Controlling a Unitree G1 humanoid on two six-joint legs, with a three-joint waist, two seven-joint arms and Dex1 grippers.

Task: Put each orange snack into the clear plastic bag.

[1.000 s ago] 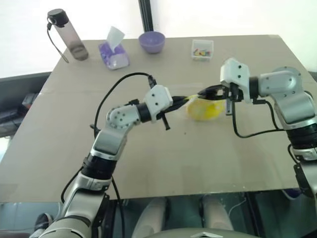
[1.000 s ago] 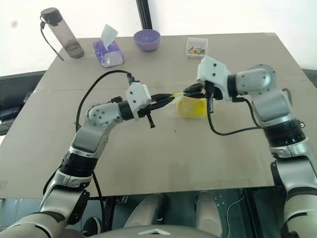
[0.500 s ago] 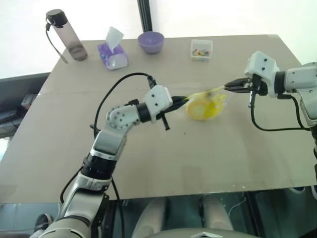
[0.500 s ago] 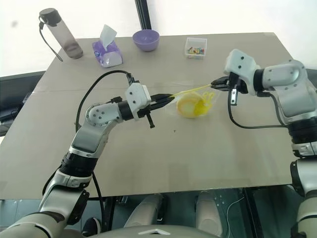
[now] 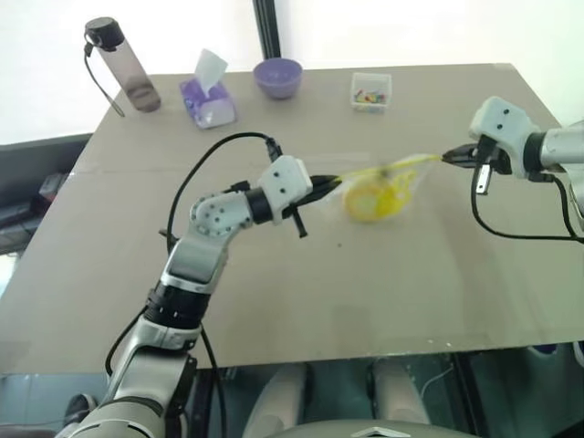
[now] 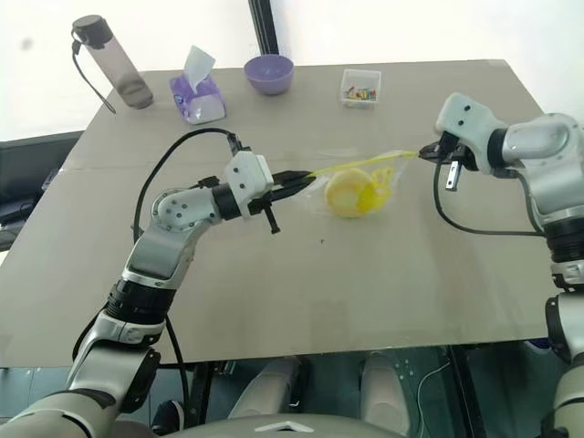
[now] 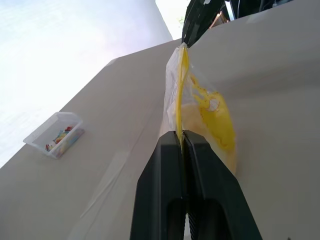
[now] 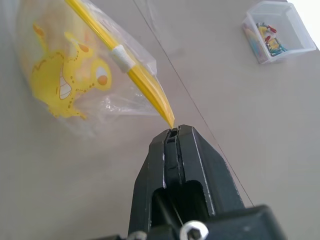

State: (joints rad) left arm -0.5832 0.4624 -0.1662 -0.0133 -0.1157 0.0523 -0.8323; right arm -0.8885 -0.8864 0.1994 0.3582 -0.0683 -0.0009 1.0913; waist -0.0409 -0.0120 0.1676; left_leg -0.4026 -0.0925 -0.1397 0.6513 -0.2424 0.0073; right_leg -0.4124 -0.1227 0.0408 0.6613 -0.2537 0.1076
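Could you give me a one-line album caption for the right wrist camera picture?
Shut right tool at the tip of the yellow seal strip of a clear bag holding a snack.

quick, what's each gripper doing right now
Left gripper: shut on the clear plastic bag's yellow seal strip.
Right gripper: shut, at the strip's other end.

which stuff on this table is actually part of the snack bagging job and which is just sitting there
Part of the job:
- orange snack, inside the bag
- clear plastic bag
- left end effector and right end effector, each pinching an end of the yellow seal strip

Just lying about:
- water bottle
- tissue pack
- purple bowl
- small clear box
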